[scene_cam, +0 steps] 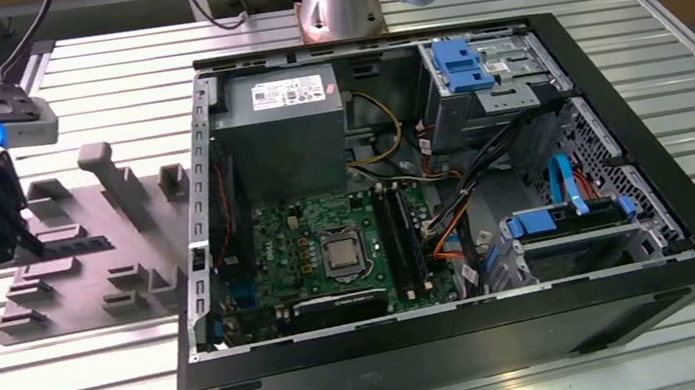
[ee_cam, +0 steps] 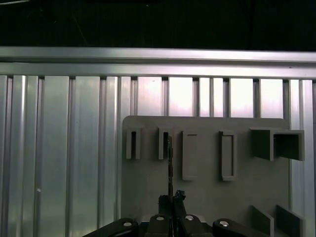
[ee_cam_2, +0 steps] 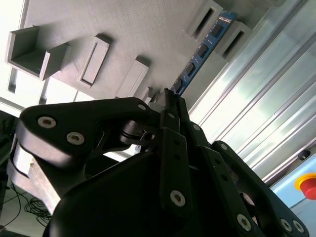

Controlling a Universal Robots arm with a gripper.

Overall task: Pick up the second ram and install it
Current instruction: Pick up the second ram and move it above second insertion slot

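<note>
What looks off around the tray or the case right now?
Nothing stands out. The ram runs straight and on edge, its far end between two blocks of the tray, with the gripper shut on its near end. The case lies open on its side; no damage shows.

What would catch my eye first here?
The big open computer case mid-table in the exterior view, its green circuit board bare. At that view's left, a black gripper hangs over a grey tray; the second wrist view shows it pinching a thin blue memory stick.
</note>
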